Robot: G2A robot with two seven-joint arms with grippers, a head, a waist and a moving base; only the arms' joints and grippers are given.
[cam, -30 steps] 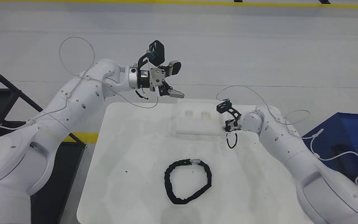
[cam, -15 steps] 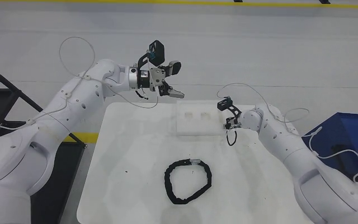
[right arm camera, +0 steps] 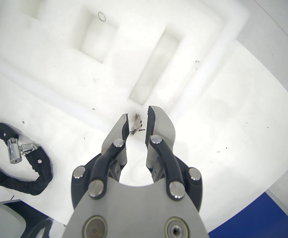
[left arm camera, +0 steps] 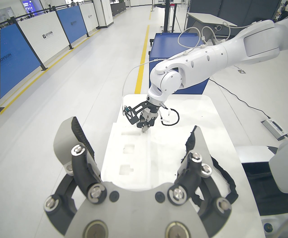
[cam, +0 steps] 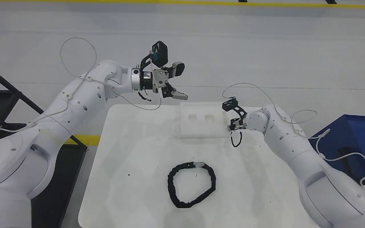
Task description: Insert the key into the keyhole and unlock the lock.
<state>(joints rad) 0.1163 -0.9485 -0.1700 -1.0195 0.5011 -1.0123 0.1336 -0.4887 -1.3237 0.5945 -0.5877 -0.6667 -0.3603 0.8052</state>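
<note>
Key (right arm camera: 135, 126) flat on foam block (right arm camera: 56, 74) at far edge of surface (cam: 131, 171), straddled by right gripper (right arm camera: 137, 113) fingers narrowly apart, presumably for pinching; chain lock (cam: 191, 183) mid-surface; left gripper (cam: 178, 82) fingers wide, clear above far edge.

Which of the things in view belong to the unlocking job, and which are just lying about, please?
Job: key, lock, right gripper open either side of the key.
Lying about: foam tray, small ring in its recess, blue cabinet.
</note>
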